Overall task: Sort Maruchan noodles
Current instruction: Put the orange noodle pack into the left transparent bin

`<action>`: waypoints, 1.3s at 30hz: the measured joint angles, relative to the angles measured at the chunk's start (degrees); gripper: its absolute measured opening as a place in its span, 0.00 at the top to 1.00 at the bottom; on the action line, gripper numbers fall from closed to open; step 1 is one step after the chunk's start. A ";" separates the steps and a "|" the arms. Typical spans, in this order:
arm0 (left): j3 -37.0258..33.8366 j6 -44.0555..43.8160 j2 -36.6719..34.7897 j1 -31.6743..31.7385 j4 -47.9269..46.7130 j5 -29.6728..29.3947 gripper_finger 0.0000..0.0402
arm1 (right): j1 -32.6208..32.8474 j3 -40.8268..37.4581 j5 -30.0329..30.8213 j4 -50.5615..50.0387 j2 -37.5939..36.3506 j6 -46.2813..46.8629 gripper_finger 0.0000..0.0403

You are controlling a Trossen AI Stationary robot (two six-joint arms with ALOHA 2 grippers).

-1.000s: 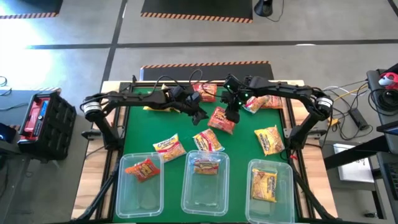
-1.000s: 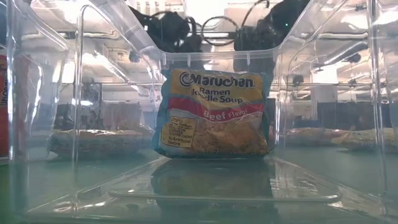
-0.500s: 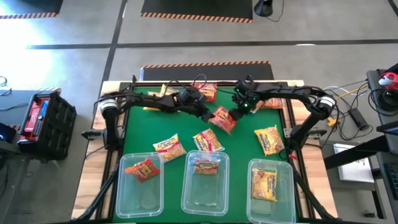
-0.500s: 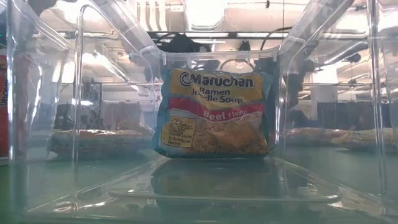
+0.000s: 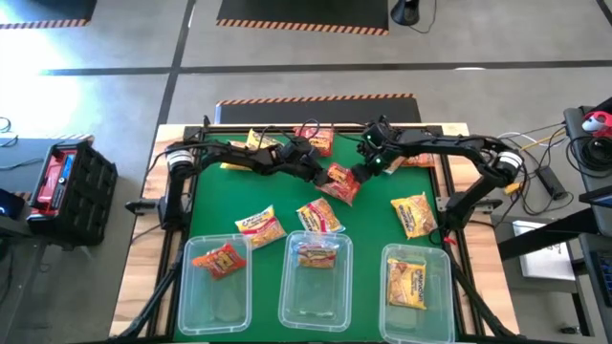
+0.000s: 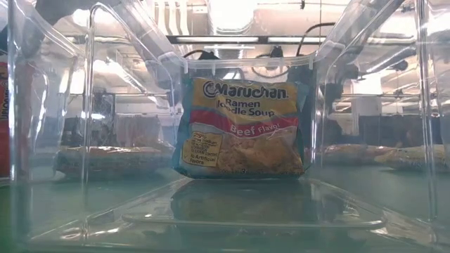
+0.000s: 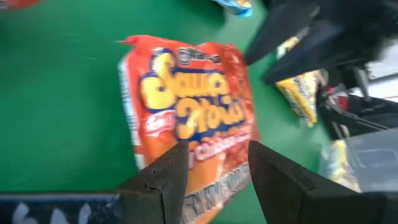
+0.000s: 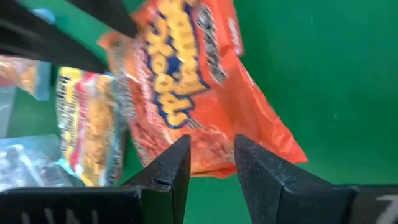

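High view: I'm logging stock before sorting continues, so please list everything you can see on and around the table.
table: one, green, under everything
clear tubs: three, near edge, one packet inside each
loose packets: three, yellow and yellow-pink, just beyond the tubs
far packets: red and yellow, far edge, count unclear
orange packet: one, mid-table, between both grippers
left gripper: jaws part open at the orange packet
right gripper: at the orange packet's other side

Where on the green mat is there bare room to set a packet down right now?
Bare green mat lies along the left side, between the left arm and the left tub, and right of the middle near the yellow packet. The back edge and centre, around the orange packet, are crowded.
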 joint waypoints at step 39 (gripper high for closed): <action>-0.13 1.97 -0.09 0.07 -7.77 -8.46 0.63 | -0.23 -5.82 -5.73 3.78 -8.78 13.76 0.49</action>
